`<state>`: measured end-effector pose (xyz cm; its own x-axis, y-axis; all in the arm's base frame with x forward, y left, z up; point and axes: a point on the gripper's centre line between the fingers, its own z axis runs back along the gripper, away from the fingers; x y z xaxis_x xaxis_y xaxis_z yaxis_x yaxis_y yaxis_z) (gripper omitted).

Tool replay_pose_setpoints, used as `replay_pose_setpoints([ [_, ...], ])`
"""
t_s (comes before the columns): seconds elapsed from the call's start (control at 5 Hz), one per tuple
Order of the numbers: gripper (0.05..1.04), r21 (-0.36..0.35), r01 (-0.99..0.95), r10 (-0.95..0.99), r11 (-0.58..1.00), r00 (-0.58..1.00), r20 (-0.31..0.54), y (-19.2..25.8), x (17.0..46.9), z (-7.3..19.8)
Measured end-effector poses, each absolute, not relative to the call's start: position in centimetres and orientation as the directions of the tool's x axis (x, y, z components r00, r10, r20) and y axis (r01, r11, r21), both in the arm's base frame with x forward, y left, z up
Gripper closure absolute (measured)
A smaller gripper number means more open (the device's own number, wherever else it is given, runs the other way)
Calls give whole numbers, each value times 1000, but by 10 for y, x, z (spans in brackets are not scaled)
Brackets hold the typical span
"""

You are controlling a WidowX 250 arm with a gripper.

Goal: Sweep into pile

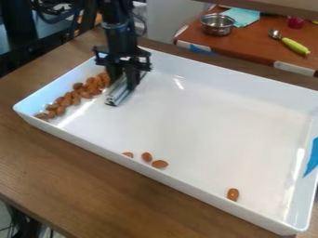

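Observation:
The black gripper (125, 78) hangs over the left back part of the white tray (205, 116), shut on a silvery grey sweeping tool (116, 96). The tool's lower end is low over the tray floor, just right of a band of brown almonds (76, 95). That band runs along the tray's left end, from beside the gripper down to the left corner. Several more almonds lie apart from it: a small group (147, 157) by the front wall, and a single almond (233, 194) farther right. The gripper hides part of the tool's top.
Raised walls surround the tray, with blue tape (312, 158) at its right side. The tray stands on a brown wooden table (81, 186). Behind it, a reddish surface holds a metal pot (217, 24), a turquoise cloth (242, 16) and a spoon with a yellow-green handle (295, 45).

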<state>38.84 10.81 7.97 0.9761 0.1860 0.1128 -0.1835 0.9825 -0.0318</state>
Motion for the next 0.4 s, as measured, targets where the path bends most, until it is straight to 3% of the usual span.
replay_pose_setpoints([
  [0.2,705,-25,-220,221,975,969,106,127,380,82],
  [0.4,705,-162,-208,231,965,963,136,106,375,121],
])
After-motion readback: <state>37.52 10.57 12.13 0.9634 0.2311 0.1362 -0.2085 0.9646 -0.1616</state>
